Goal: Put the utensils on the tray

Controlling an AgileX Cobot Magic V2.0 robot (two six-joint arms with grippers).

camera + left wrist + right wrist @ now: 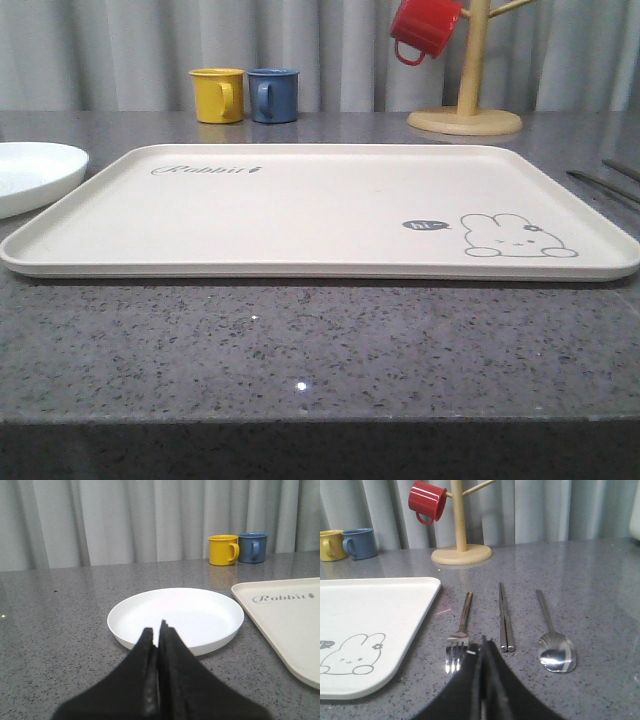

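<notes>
front: tray (pixel 300 215) flat on the grey counter (pixel 320 350), nothing on it; plate (pixel 30 172) just beside its left edge. left wrist: left hand (pixel 160 630) clenched, holding nothing, above the bare plate's near rim. right wrist: right hand (pixel 484 647) clenched, holding nothing; fork (pixel 461 630), chopsticks (pixel 505 617), spoon (pixel 552 635) side by side on the counter right of the tray.

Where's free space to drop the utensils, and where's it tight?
The tray is bare from the Rabbit script to the rabbit drawing. The white plate is bare too. Crowded: the counter strip beside the tray's edge, where fork, flat sticks and spoon lie side by side.
</notes>
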